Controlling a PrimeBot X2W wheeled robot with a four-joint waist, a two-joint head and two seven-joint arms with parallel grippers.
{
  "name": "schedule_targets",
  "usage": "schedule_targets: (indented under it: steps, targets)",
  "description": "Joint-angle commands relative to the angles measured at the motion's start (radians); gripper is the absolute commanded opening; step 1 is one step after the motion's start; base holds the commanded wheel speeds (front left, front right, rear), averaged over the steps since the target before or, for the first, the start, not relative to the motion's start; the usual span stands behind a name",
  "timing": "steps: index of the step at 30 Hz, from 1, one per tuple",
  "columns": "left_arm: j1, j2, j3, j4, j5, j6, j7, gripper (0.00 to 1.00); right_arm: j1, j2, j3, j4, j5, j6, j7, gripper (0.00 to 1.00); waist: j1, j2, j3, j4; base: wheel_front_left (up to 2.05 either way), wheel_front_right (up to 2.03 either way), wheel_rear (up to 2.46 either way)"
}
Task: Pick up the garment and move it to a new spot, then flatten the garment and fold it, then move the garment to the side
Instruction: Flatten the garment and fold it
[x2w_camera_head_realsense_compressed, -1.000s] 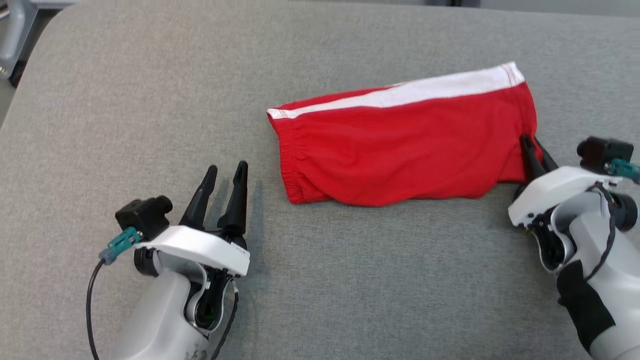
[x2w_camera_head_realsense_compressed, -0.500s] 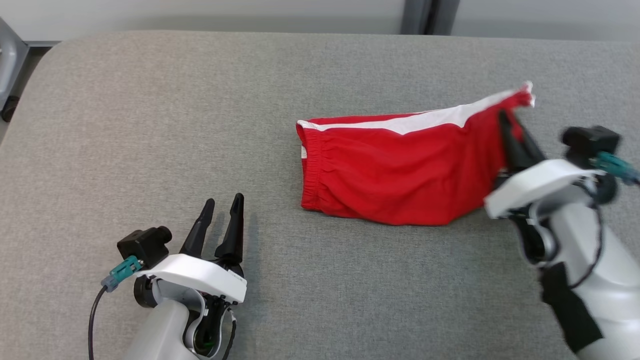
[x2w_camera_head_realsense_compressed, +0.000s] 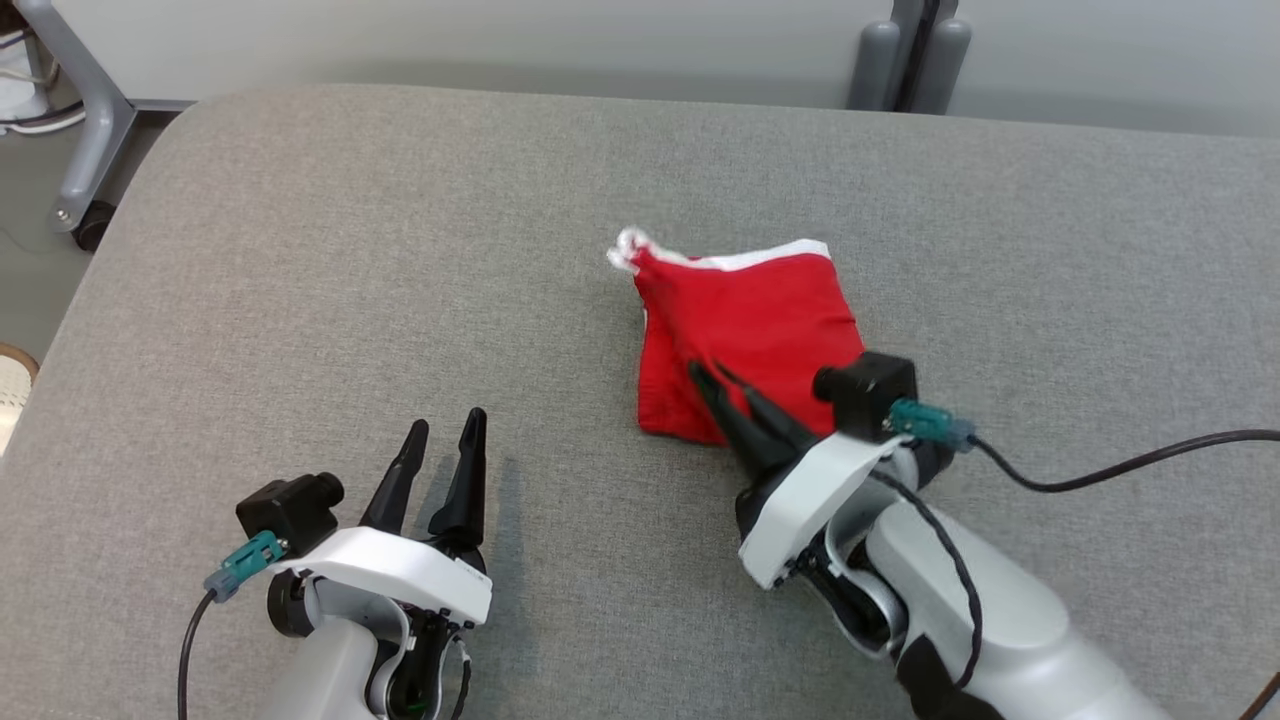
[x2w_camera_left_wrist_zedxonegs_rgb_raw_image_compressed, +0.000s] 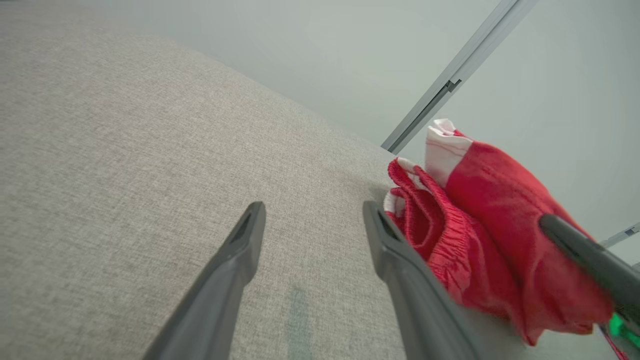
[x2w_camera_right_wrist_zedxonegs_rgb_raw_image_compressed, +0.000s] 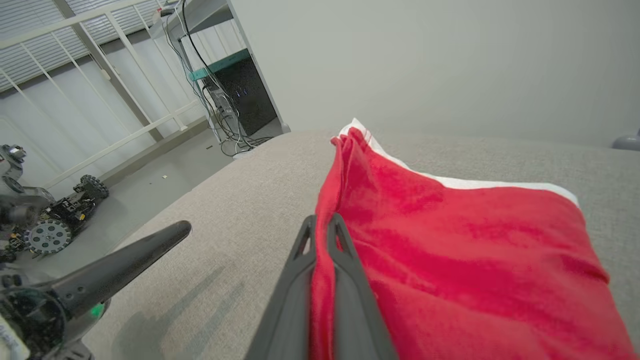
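Note:
The garment (x2w_camera_head_realsense_compressed: 750, 325) is a pair of red shorts with a white stripe, lying doubled over on the grey padded table (x2w_camera_head_realsense_compressed: 400, 250). My right gripper (x2w_camera_head_realsense_compressed: 708, 377) is shut on a red fabric edge at the garment's near left corner. In the right wrist view the two fingers (x2w_camera_right_wrist_zedxonegs_rgb_raw_image_compressed: 322, 227) pinch a fold of the cloth (x2w_camera_right_wrist_zedxonegs_rgb_raw_image_compressed: 450, 250), which spreads off to the right. My left gripper (x2w_camera_head_realsense_compressed: 445, 425) stands open near the front left, apart from the cloth, with nothing between its fingers (x2w_camera_left_wrist_zedxonegs_rgb_raw_image_compressed: 314, 210). The gathered waistband (x2w_camera_left_wrist_zedxonegs_rgb_raw_image_compressed: 450, 235) lies just right of it.
The table's rounded far edge runs along the top, with grey posts (x2w_camera_head_realsense_compressed: 905, 60) behind it. A wheeled chair leg (x2w_camera_head_realsense_compressed: 85, 170) stands off the table's left corner. A black cable (x2w_camera_head_realsense_compressed: 1110, 470) trails right from my right wrist. Bare grey surface surrounds the garment.
My right gripper has carried the garment's right end up and over to the left, doubling the shorts onto themselves. The head camera has shifted. The left gripper has stayed open.

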Motion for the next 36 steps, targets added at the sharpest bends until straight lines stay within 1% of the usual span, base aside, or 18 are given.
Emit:
schedule_targets:
  steps: [1,3,7,9,11,13,18,24,26,29,32,36]
  targets:
    - [0.011,0.005,0.006,-0.005,0.026,0.009,-0.001,1.0,0.008,-0.002,0.011,0.005,0.02,0.0,-0.01,1.0,0.0,0.0,-0.003,-0.001,0.0,0.0,0.0]
    - [0.014,0.004,0.01,-0.011,0.038,0.015,-0.001,1.0,0.013,-0.001,0.029,0.003,0.044,0.0,-0.019,1.0,0.0,0.0,-0.009,-0.006,0.0,0.0,0.0]
    - [0.021,0.004,0.03,-0.022,0.056,0.025,-0.001,1.0,0.014,-0.002,0.015,0.011,0.046,0.0,-0.028,1.0,0.0,0.0,-0.016,-0.025,0.0,0.0,0.0]
    - [0.024,0.004,0.048,-0.034,0.076,0.032,-0.001,1.0,0.022,-0.003,-0.037,0.007,0.04,0.0,-0.029,1.0,0.0,0.0,-0.02,-0.042,0.0,0.0,0.0]
    - [0.035,0.005,0.066,-0.044,0.101,0.039,-0.001,1.0,0.038,-0.007,-0.099,-0.003,-0.006,0.0,-0.029,1.0,0.0,0.0,-0.022,-0.061,0.0,0.0,0.0]
    - [0.045,0.005,0.088,-0.056,0.121,0.042,-0.001,1.0,0.061,-0.022,-0.181,-0.01,-0.065,0.0,-0.029,1.0,0.0,0.0,-0.025,-0.08,0.0,0.0,0.0]
    - [0.064,0.005,0.126,-0.081,0.175,0.054,-0.001,1.0,0.14,-0.027,-0.387,-0.032,-0.178,0.0,-0.029,1.0,0.0,0.0,-0.032,-0.117,0.0,0.0,0.0]
    - [0.08,0.006,0.158,-0.093,0.213,0.06,-0.001,1.0,0.216,-0.019,-0.562,-0.054,-0.289,0.0,-0.029,1.0,0.0,0.0,-0.034,-0.152,0.0,0.0,0.0]
    - [0.083,0.004,0.164,-0.091,0.204,0.053,-0.001,1.0,0.242,-0.014,-0.607,-0.06,-0.316,0.0,-0.029,1.0,0.0,0.0,-0.036,-0.16,0.0,0.0,0.0]
    - [0.091,0.005,0.176,-0.091,0.227,0.055,-0.001,1.0,0.277,-0.009,-0.656,-0.072,-0.37,0.0,-0.029,1.0,0.0,0.0,-0.044,-0.171,0.0,0.0,0.0]
    - [0.106,0.005,0.185,-0.093,0.253,0.063,-0.001,1.0,0.311,-0.005,-0.69,-0.082,-0.417,0.0,-0.029,1.0,0.0,0.0,-0.053,-0.182,0.0,0.0,0.0]
    - [0.123,0.005,0.199,-0.092,0.278,0.071,-0.001,1.0,0.343,-0.001,-0.703,-0.097,-0.458,0.0,-0.029,1.0,0.0,0.0,-0.072,-0.192,0.0,0.0,0.0]
